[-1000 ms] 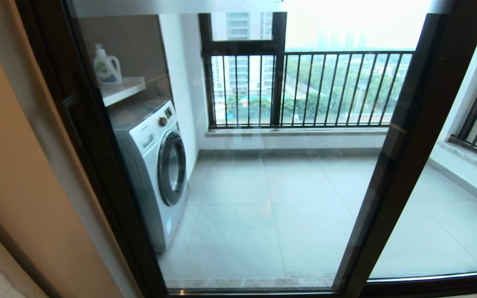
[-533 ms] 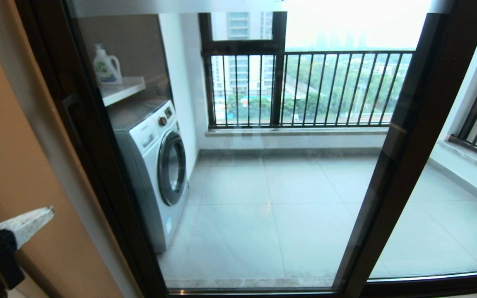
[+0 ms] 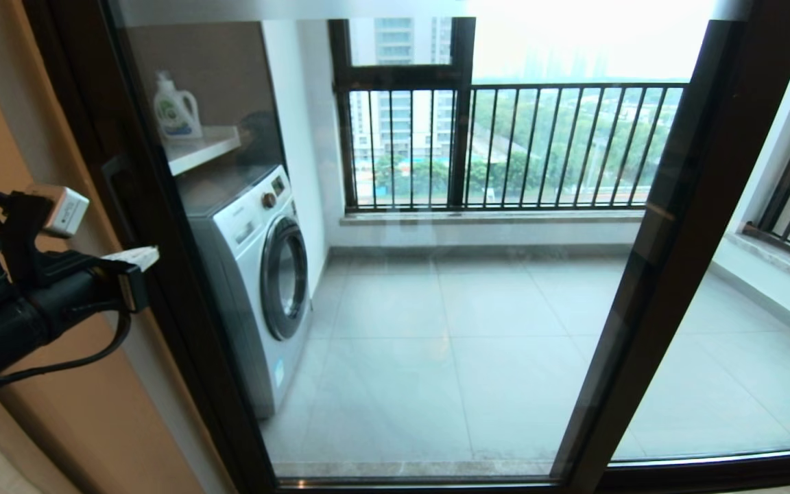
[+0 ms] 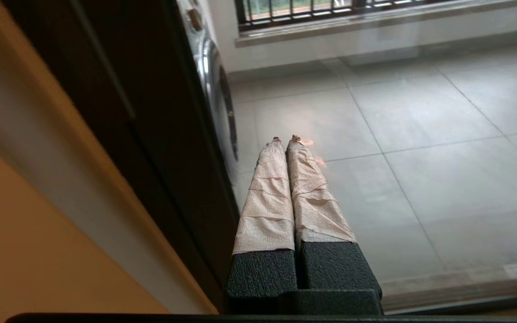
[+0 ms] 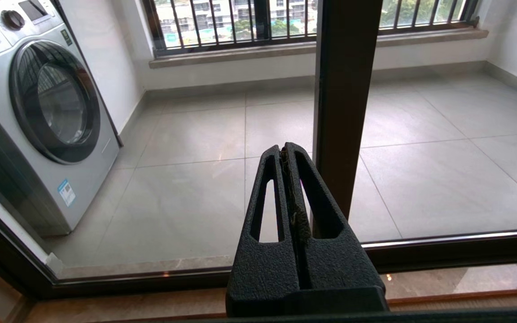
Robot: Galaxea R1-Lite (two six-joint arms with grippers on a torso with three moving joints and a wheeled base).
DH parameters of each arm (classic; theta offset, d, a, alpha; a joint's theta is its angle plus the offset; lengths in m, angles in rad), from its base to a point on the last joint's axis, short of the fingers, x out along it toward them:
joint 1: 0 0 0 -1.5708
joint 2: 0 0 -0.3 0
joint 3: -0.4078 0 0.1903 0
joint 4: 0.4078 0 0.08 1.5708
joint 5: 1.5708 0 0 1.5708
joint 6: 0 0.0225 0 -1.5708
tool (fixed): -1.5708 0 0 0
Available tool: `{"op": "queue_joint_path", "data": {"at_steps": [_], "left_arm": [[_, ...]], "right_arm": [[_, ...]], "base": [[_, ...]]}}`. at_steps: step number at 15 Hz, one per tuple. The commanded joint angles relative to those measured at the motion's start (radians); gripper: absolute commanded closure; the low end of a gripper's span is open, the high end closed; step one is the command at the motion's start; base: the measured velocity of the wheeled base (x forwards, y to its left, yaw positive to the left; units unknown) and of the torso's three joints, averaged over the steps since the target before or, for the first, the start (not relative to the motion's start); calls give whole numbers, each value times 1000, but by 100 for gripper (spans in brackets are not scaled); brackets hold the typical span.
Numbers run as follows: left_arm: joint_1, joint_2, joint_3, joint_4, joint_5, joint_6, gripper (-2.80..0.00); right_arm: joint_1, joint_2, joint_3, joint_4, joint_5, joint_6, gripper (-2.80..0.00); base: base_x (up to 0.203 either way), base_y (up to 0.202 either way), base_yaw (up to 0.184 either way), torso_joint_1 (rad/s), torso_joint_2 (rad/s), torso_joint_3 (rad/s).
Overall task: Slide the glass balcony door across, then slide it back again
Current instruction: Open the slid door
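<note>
The glass balcony door [image 3: 436, 309] fills the head view, with its dark left frame [image 3: 182, 329] against the wall. On that side sits its dark bar handle [image 3: 118, 189]. My left gripper [image 3: 145, 256] is raised at the left. Its tape-wrapped fingers are shut on nothing, with the tips at the frame's edge just below the handle. I cannot tell whether they touch it. In the left wrist view the gripper [image 4: 285, 140] points along the glass beside the dark frame [image 4: 151, 134]. My right gripper [image 5: 285, 148] is shut and empty, held low before the door's right stile [image 5: 343, 89]. It is out of the head view.
Behind the glass stand a washing machine [image 3: 258, 274], a shelf with a detergent bottle [image 3: 175, 110], grey floor tiles and a black-barred railing window [image 3: 539, 147]. A tan wall [image 3: 31, 322] lies left of the frame. A second glass panel [image 3: 731, 370] is on the right.
My left arm has come up from the lower left and moved right, toward the door's handle side. The door has not moved.
</note>
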Motion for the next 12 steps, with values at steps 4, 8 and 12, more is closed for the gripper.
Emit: {"op": "queue_joint_path", "data": {"at_steps": [4,8,12], "left_arm": [[105,12,-26,15,-39,4,0],[162,30,-46,23,-94,5,0],[168,87,-91,16,-93,11,0]], "right_arm": [[0,1,11,0,0,0,0],[0,1,11,0,0,0,0],[0,1,11,0,0,0,0]], "base": [[0,0,0,0,0,0],[0,0,0,0,0,0],[0,0,0,0,0,0]]}}
